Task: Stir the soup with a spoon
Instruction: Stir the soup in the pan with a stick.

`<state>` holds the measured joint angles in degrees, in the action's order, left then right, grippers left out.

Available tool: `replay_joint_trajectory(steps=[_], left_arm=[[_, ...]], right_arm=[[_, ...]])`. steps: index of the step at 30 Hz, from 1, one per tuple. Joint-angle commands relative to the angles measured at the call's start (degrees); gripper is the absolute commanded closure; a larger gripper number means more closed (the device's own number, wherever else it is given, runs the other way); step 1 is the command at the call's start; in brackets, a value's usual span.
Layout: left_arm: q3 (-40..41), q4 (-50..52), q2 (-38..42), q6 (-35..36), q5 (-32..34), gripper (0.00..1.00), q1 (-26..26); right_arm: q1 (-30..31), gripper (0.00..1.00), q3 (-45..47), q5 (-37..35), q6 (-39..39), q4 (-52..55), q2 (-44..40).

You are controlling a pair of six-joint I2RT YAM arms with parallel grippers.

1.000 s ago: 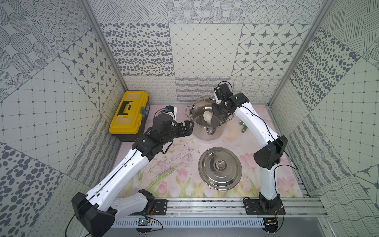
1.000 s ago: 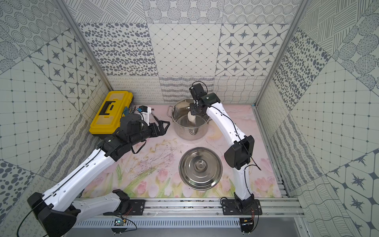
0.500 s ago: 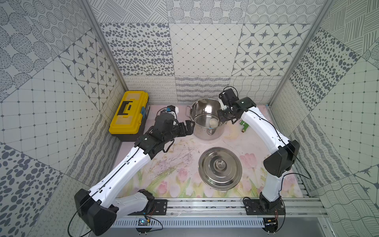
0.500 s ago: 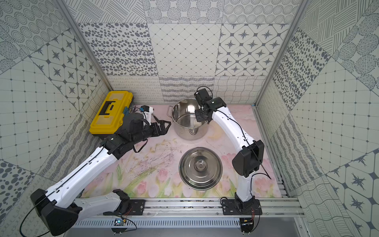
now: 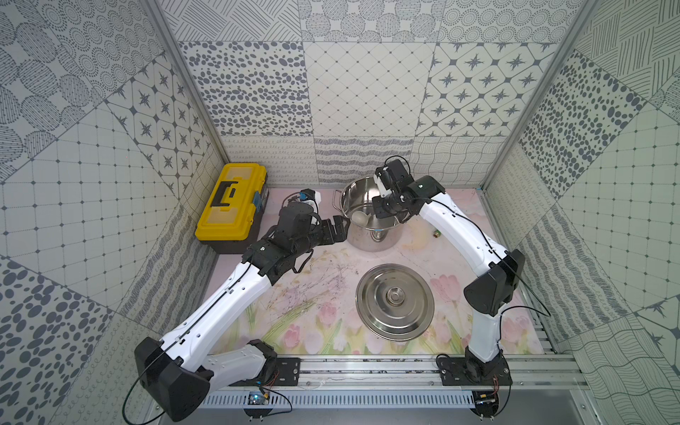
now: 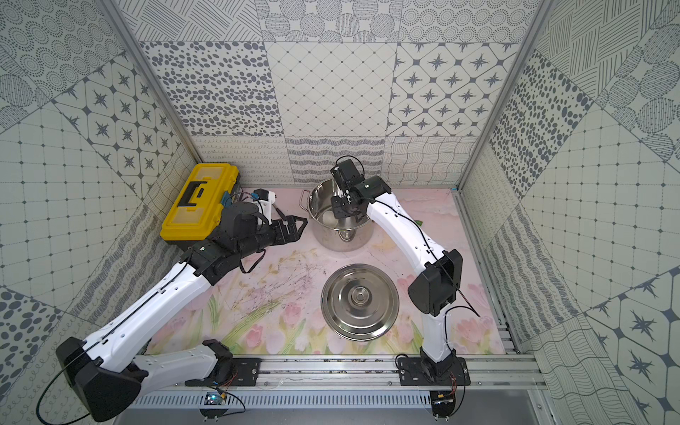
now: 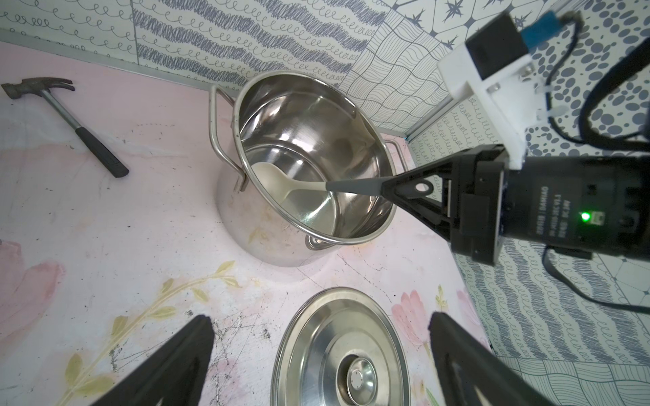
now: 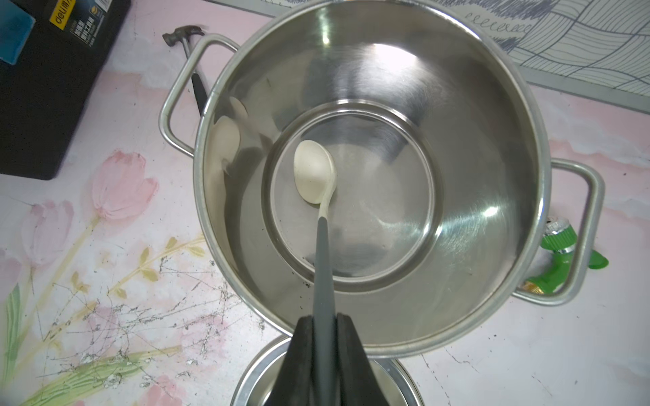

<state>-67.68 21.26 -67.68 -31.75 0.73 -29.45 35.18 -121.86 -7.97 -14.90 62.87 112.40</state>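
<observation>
Clamping the grey handle of the spoon, the right claw sits above the rim of the pot on the side nearest the lid.

Change: a second ago the cream bowl sat mid-pot, half a second ago toward the right arm's side. It is now at the edge of the pot floor nearest the toolbox, short of the wall. Contact with the floor: cannot tell. The right elbow has swung outward and back.

The left claw is unchanged, jaws wide apart and holding nothing, just beside the pot's handle but clear of it.

Room: the lid lies flat, just in front of the pot. The hammer is behind, and a green nozzle is by the far handle. The worktop is bare between the left arm and the lid.
</observation>
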Motion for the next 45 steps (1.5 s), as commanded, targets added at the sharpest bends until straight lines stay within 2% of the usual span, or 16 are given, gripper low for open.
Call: replay_joint_trajectory(steps=[1, 7, 12, 23, 31, 39, 45], left_arm=[[0.0, -0.7, 0.2, 0.3, 0.5, 0.00, -0.1], [0.3, -1.4, 0.3, 0.3, 0.7, 0.00, -0.1], [0.3, -2.3, -0.1, 0.4, 0.6, 0.00, 0.0], [-0.6, -4.0, -0.6, 0.1, 1.3, 0.00, -0.1], [-0.4, -5.6, -0.6, -0.3, 1.8, 0.01, -0.1], [-0.1, -6.8, -0.4, -1.6, 1.8, 0.01, -0.1], [0.0, -6.2, -0.2, -1.9, 1.6, 0.01, -0.1]], right_arm=[[-0.1, 1.00, -4.5, -2.1, -0.5, -2.9, 2.3], [-2.7, 1.00, -9.6, -4.0, 0.3, -2.0, 4.8], [-5.5, 1.00, -10.0, -4.4, 1.7, -0.8, 4.1], [-5.9, 1.00, 3.4, -3.0, 4.7, -1.3, -4.0], [-3.5, 1.00, 8.7, 0.4, -0.2, -3.5, -8.3], [-0.6, 1.00, 3.4, 2.9, -3.8, -4.2, -3.7], [-0.9, 1.00, -4.1, 0.0, -2.8, -3.9, 1.3]])
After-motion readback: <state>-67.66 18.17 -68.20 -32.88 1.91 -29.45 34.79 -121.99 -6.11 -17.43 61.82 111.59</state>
